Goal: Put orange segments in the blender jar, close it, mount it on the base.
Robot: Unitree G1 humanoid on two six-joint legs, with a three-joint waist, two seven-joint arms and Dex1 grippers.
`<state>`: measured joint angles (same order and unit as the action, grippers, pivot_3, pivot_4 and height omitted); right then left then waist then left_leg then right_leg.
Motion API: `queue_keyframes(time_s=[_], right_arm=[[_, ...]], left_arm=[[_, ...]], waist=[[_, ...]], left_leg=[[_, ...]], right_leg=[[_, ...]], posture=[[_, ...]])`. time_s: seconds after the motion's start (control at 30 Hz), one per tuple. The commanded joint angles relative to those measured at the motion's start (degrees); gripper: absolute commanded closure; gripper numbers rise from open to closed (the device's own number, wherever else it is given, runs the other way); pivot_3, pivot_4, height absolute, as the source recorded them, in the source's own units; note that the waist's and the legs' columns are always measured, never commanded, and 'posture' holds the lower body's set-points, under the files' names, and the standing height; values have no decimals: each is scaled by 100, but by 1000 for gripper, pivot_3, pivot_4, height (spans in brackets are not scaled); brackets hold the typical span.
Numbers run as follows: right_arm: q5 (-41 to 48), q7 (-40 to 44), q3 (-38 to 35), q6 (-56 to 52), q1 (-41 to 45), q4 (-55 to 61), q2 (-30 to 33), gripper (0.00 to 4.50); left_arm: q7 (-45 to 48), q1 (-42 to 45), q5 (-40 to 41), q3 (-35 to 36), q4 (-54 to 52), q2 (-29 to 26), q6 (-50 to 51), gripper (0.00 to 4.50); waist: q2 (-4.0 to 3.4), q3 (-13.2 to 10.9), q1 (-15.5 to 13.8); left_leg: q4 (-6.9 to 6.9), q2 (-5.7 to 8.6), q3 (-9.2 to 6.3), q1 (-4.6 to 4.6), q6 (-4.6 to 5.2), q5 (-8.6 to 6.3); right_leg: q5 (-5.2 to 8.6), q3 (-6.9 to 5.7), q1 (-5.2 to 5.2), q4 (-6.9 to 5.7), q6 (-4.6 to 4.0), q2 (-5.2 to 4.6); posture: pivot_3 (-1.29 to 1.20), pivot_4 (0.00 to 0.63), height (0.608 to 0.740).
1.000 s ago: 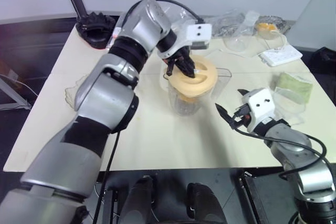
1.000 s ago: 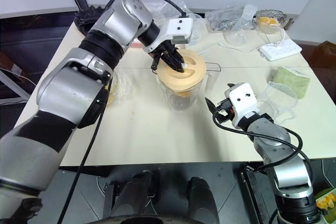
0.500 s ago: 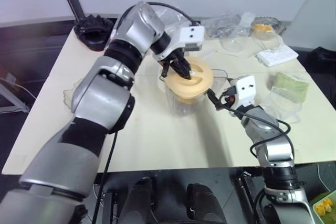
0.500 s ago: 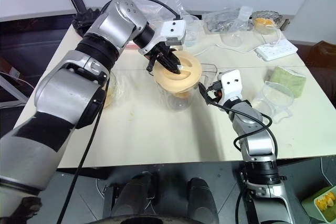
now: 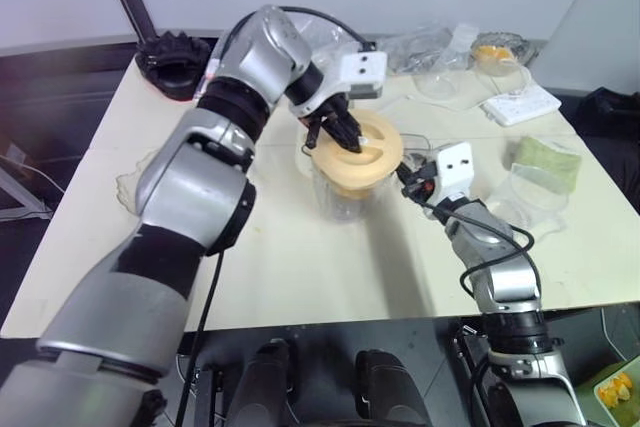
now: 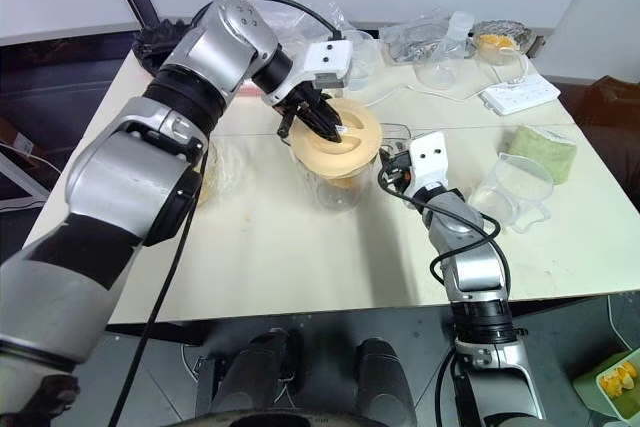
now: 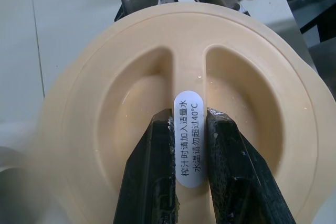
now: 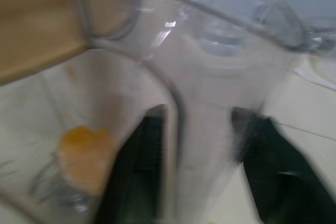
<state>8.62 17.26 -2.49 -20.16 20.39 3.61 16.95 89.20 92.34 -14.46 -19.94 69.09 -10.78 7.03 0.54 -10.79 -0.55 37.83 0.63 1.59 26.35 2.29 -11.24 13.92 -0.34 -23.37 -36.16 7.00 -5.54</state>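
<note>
Since a second ago the right gripper (image 8: 202, 129) has come forward to the blender jar (image 5: 345, 192), and its fingers now stand on both sides of the jar's handle (image 8: 202, 145); whether they press it I cannot tell. On the table (image 5: 290, 247), the jar carries the pale orange lid (image 7: 178, 108). The left gripper (image 7: 186, 156) pinches the lid's centre ridge. One orange segment (image 8: 84, 153) lies inside the jar.

Counting now: showing 1 jar (image 5: 345, 192), 1 lid (image 5: 362, 152), 1 segment (image 8: 84, 156) inside, 2 grippers (L (image 5: 340, 132), R (image 5: 405, 182)), 1 sponge (image 5: 545, 157), 1 power strip (image 5: 520, 104), 1 clear cup (image 5: 530, 197).
</note>
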Motion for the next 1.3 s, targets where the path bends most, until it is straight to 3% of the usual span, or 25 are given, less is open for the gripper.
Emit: queue_keyframes(time_s=[0.03, 0.37, 0.53, 0.7, 0.97, 1.23, 1.3], right_arm=[[-133, -36, 59, 124, 89, 88, 15, 3497], [-202, -94, 155, 156, 132, -37, -31, 3497], [-226, -77, 153, 227, 193, -162, 17, 3497], [-239, -30, 186, 259, 221, -208, 40, 3497], [-241, 44, 219, 273, 236, -254, 60, 3497], [-282, 145, 243, 312, 184, -309, 155, 3497], [-279, 163, 229, 313, 162, -312, 182, 3497]], left_arm=[[173, -298, -93, -115, 113, 74, 43, 4251], [-561, -595, -122, -11, -16, 196, 856, 4251], [-1440, -717, -94, 106, -268, 419, 1973, 4251], [-1363, -1020, -60, 30, -1080, 464, 2758, 4251], [-1232, -1351, -7, -58, -1927, 343, 2988, 4251], [-1086, -1036, 528, 369, -2375, 93, 3194, 380], [-1005, -806, 777, 571, -2564, -53, 3386, 380]], waist=[[0, 1, -1], [-10, 36, -10], [-42, 69, -28], [-77, 99, -28], [-85, 107, -23], [-80, 107, 31], [-77, 106, -6]], left_leg=[[0, 0, -1, 0, 0, 0], [-1, 0, -1, -19, 0, -1], [-21, 4, -10, -111, -2, -6], [-37, 15, -12, -114, -3, -7], [-46, 37, -9, -114, -2, -6], [-65, 40, 6, -100, -1, -5], [-69, 40, 5, -98, -1, -4]], right_leg=[[0, 0, 1, 0, 0, 0], [1, 0, 21, 2, 0, 0], [20, -6, 96, 44, -19, -6], [19, -6, 104, 66, -20, -18], [19, -2, 98, 64, -20, -40], [18, 12, 80, 56, -18, -47], [18, 12, 73, 48, -18, -45]], posture=[[0, 150, 740], [0, 150, 740], [0, 150, 740], [0, 150, 740], [0, 150, 740], [0, 150, 740], [0, 150, 740]])
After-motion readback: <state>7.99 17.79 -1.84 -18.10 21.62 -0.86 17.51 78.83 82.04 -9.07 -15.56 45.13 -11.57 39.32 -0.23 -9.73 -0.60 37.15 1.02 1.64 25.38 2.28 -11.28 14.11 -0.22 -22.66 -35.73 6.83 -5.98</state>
